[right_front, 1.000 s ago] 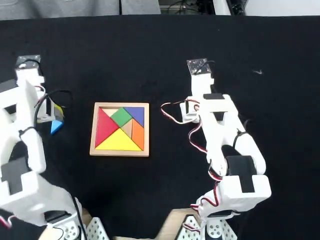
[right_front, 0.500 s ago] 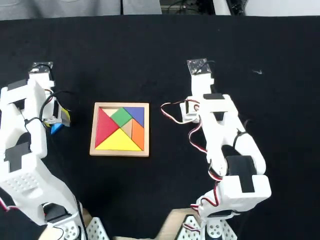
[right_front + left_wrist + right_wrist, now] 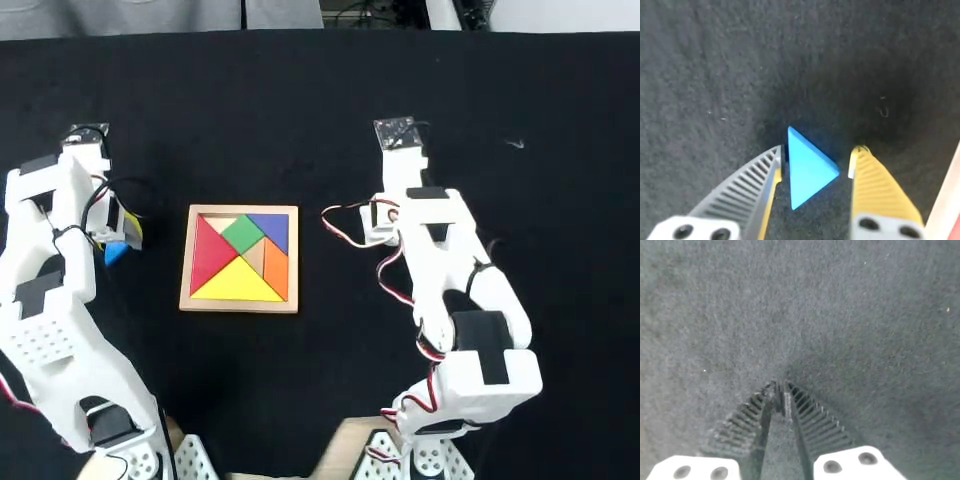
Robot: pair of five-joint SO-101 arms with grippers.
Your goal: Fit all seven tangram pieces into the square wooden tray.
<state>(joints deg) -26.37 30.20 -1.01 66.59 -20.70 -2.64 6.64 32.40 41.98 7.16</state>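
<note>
The square wooden tray (image 3: 186, 258) lies at the table's centre-left. It holds red, yellow, green, blue and orange pieces, and bare wood shows at its far left corner. A small light-blue triangle (image 3: 116, 252) lies flat on the black cloth to the tray's left. My left gripper (image 3: 118, 240) is down over it. In the left wrist view the blue triangle (image 3: 807, 167) sits between the open fingers of the left gripper (image 3: 817, 152): the grey finger touches one edge, and the yellow one stands just off its corner. My right gripper (image 3: 779, 390) is shut and empty over bare cloth, right of the tray (image 3: 397, 135).
The right arm's white body (image 3: 450, 290) runs from the front edge up the right of the tray. The tray's pale rim (image 3: 951, 200) lies close beside the left gripper. Black cloth covers the whole table, with open room at the back and far right.
The left arm has lowered, bringing its gripper around the blue triangle, which has stayed in place. The right arm and tray have not moved.
</note>
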